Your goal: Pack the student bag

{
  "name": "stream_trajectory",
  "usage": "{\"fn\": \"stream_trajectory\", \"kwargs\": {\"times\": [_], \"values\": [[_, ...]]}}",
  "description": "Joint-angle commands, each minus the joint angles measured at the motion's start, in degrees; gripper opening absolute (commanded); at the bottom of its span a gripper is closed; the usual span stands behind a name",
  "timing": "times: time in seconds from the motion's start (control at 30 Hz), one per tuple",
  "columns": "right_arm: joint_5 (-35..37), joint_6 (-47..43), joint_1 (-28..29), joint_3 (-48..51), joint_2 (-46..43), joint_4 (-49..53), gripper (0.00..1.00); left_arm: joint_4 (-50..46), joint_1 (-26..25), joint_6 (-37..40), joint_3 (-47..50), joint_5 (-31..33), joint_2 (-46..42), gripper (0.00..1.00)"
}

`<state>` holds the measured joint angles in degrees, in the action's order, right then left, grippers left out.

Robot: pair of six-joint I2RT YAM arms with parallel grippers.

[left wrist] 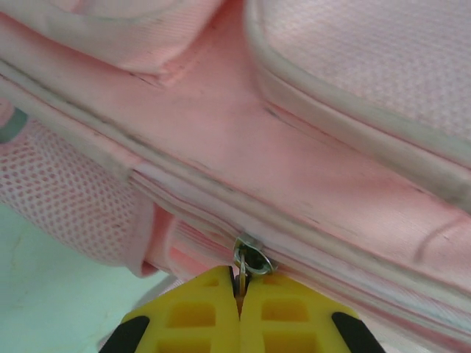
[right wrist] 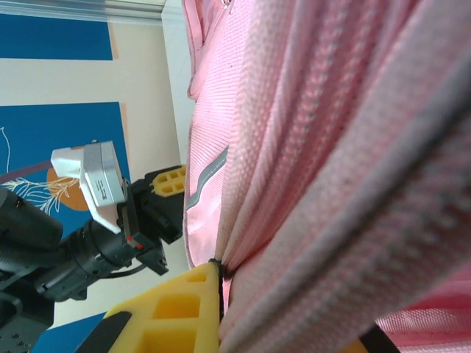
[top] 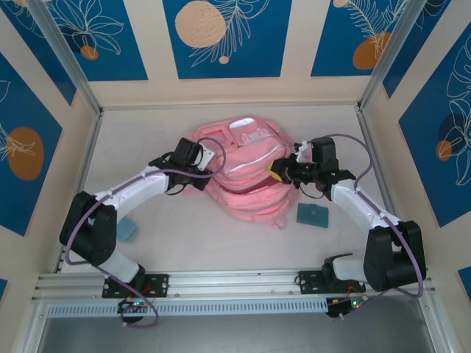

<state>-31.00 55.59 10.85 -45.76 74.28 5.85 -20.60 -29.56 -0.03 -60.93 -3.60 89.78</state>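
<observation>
Backpack (top: 246, 187) between left gripper (left wrist: 239, 294), right gripper (top: 277, 170)

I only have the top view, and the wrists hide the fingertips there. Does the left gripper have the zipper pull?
Observer: Yes. In the left wrist view the left gripper is shut on the metal zipper pull of the bag.
Operator: And the right one?
Observer: The right gripper pinches a thick fold of the bag's pink fabric. In the right wrist view its yellow finger presses against that fold.
</observation>
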Motion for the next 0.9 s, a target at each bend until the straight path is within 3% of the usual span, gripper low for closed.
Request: {"fn": "stream_trajectory", "kwargs": {"times": [0.0, 0.1, 0.2, 0.33, 0.4, 0.63, 0.87], "values": [[-1.5, -1.7, -0.5, -2.0, 1.0, 0.1, 0.08, 3.0, 2.3, -1.4, -2.7, 0.4, 1.8, 0.0], [-0.9, -0.6, 0.6, -2.1, 2.1, -1.3, 0.08, 3.0, 2.5, -4.3, -3.2, 1.3, 1.9, 0.05], [-0.1, 0.7, 2.3, -2.5, 3.6, -3.2, 0.08, 1.8, 2.7, -8.4, -2.5, 4.1, 0.0, 0.34], [1.2, 2.3, 4.8, -3.6, 5.6, -5.2, 0.08, -3.7, 3.4, -19.3, -0.1, 15.5, -5.6, 0.72], [1.6, 2.8, 6.3, -4.4, 6.9, -6.2, 0.08, -6.6, 4.9, -24.1, 2.1, 18.1, -8.9, 0.82], [2.4, 3.6, 11.0, -8.6, 12.2, -8.0, 0.08, -19.3, 12.4, -32.6, 9.2, 27.4, -19.8, 0.95], [1.9, 5.0, 13.2, -9.3, 16.0, -10.6, 0.07, -26.2, 26.9, -37.4, 16.3, 27.4, -25.7, 0.99]]}}
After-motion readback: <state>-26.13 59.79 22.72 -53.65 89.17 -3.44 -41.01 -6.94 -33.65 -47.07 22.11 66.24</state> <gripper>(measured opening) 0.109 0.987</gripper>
